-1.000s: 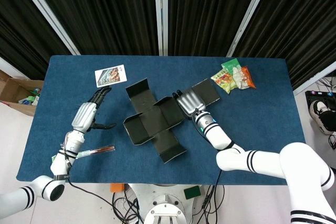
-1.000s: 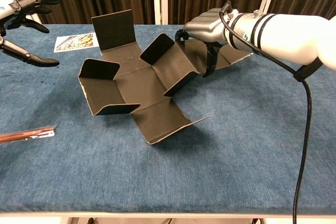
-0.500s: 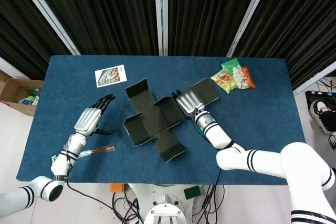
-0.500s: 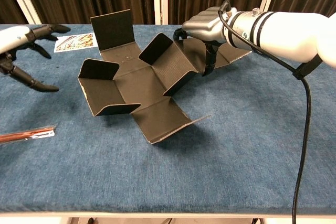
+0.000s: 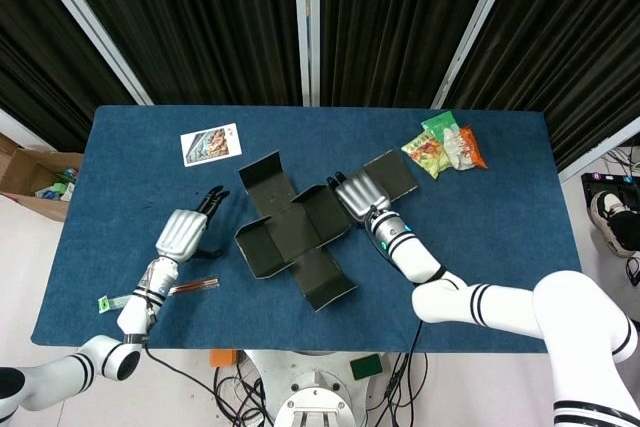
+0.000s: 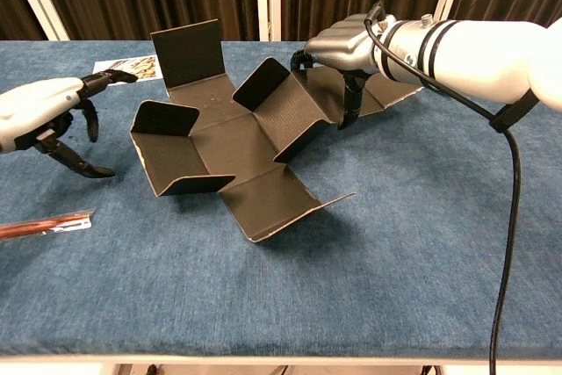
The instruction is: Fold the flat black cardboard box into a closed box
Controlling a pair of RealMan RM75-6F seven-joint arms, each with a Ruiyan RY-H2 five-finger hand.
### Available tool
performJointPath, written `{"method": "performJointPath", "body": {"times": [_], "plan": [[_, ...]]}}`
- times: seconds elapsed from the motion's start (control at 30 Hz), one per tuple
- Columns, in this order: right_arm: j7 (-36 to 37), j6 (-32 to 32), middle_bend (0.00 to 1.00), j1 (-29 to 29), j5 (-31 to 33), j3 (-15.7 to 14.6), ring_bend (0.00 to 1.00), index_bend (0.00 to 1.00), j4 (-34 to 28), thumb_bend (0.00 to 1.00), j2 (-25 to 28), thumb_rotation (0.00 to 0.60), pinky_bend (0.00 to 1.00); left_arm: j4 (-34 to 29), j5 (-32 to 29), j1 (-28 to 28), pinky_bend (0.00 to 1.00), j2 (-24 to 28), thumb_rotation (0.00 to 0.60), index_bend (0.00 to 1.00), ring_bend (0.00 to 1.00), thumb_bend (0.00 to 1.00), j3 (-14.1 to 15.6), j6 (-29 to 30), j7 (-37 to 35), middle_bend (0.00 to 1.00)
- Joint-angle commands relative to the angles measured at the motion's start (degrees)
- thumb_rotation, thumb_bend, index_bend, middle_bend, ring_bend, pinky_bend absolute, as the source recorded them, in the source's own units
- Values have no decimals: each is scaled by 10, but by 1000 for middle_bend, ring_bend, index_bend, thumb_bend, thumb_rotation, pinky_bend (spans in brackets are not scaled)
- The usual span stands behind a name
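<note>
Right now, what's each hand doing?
Left hand: open, holding nothing.
Right hand: fingers on a raised flap of the flat black cardboard box; grip cannot be told.

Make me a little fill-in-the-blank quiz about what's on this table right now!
1. The right hand touches the black cardboard box on its ___ side.
2. The left hand holds ___.
3. The snack packets lie near the table's ___ corner.

Missing words: right; nothing; far right

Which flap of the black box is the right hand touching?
The raised flap on the cardboard box's right-hand side: the right hand's fingers reach over its top edge. The other flaps stand or lie untouched; the left hand hovers apart.
</note>
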Motion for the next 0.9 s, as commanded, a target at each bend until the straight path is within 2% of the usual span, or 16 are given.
{"method": "performJointPath", "body": {"times": [0.03,0.33,0.53,0.9], "plan": [[0,-1,312,1,2,1,782,397,2,176,-1,600,1000,-5,12,-10,867,-15,600,24,518,23,-9,6,-32,10],[-16,-17,310,25,7,8,782,396,7,176,-2,600,1000,-32,22,-31,867,-22,600,38,518,12,-21,-1,-70,20],[-33,-37,309,49,16,7,782,397,1,176,9,600,1000,-67,21,-36,867,-8,600,61,518,11,-23,-12,-97,50],[-48,-55,310,78,0,-13,782,397,-5,176,27,600,1000,-68,20,-61,868,1,600,65,518,13,-27,-50,-134,57]]}}
